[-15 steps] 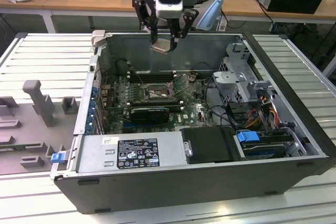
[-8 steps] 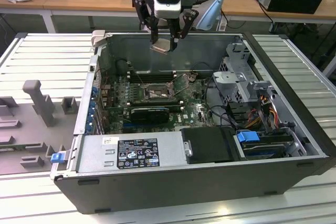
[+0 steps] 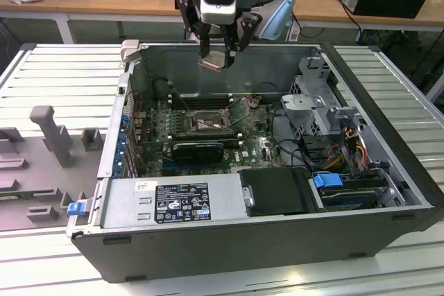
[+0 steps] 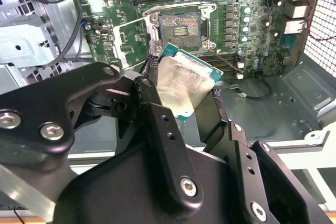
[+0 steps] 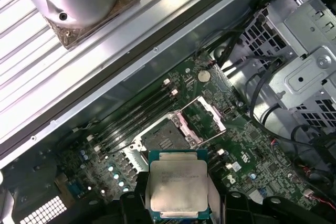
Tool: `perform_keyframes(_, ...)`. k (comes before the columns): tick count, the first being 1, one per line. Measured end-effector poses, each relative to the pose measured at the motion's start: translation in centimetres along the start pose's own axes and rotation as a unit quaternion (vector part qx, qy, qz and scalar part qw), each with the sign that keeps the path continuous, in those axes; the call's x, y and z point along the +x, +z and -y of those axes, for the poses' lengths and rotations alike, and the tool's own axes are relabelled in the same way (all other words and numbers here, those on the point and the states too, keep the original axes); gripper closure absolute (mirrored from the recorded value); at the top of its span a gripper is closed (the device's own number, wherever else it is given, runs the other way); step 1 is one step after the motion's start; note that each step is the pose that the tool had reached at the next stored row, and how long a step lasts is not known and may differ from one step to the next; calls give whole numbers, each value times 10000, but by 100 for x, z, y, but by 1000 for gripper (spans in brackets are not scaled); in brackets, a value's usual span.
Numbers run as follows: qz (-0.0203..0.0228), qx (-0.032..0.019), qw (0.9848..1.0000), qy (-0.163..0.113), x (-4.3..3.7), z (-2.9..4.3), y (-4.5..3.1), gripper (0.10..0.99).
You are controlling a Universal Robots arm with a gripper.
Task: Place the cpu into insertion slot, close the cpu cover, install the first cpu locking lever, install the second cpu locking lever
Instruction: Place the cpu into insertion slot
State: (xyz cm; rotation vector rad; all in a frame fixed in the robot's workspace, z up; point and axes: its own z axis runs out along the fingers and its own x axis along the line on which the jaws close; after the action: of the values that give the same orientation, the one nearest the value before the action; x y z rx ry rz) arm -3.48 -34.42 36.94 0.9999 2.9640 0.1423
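Insertion slot (image 3: 208, 121): open and bare on the green board, deep inside the case.
Jaws: clamped on the cpu (image 3: 211, 62), holding it high above the board, well apart from the slot.
Cpu cover (image 5: 202, 116): swung up just beside the slot, on the exterior view's right.
Risk: the chip looks tilted, so a corner could land first and bend the contacts.

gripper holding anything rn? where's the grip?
Yes. The gripper holds the cpu, with the jaws pinching two of its opposite side edges.
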Motion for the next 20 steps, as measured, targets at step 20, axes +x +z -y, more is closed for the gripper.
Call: perform_keyframes(20,85,-18,9955,941,1,2,12,557)
